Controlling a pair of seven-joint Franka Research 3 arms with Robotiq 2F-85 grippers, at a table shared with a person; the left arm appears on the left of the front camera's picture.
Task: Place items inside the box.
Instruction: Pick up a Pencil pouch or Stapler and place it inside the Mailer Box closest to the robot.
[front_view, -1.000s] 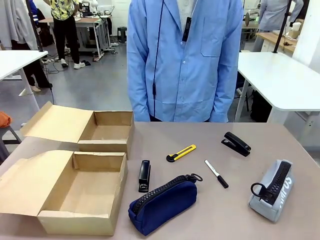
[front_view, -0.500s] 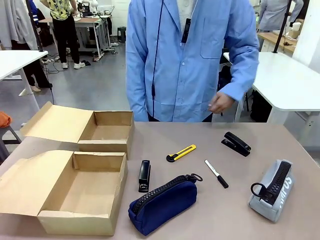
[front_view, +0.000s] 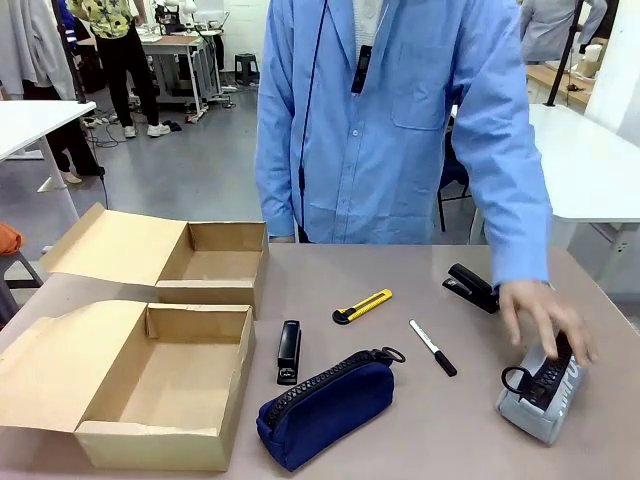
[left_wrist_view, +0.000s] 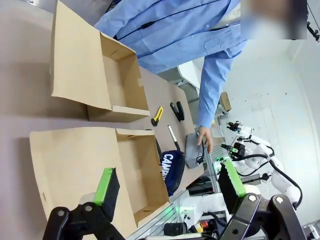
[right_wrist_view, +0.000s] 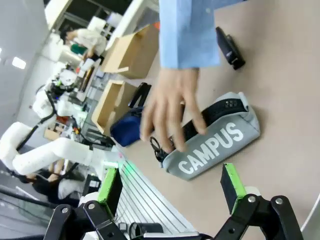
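grey pouch (right_wrist_view: 215, 140) lies ahead of the right jaws, long axis slanting across their gap, a person's hand (right_wrist_view: 172, 112) on it. left jaws and right gape empty.

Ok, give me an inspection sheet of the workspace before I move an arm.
Surface: table, brown top, no spills seen.
Job's things: near box and far box open, nothing seen inside; navy pouch, left stapler, right stapler, knife and marker lie on the table, outside the boxes.
Clutter: grey pouch near the right edge, the person's hand on it.
Grippers: left gripper and right gripper open, empty.
Cables: none on the table; a dark cord hangs down the person's coat.
Surroundings: other tables and people behind.
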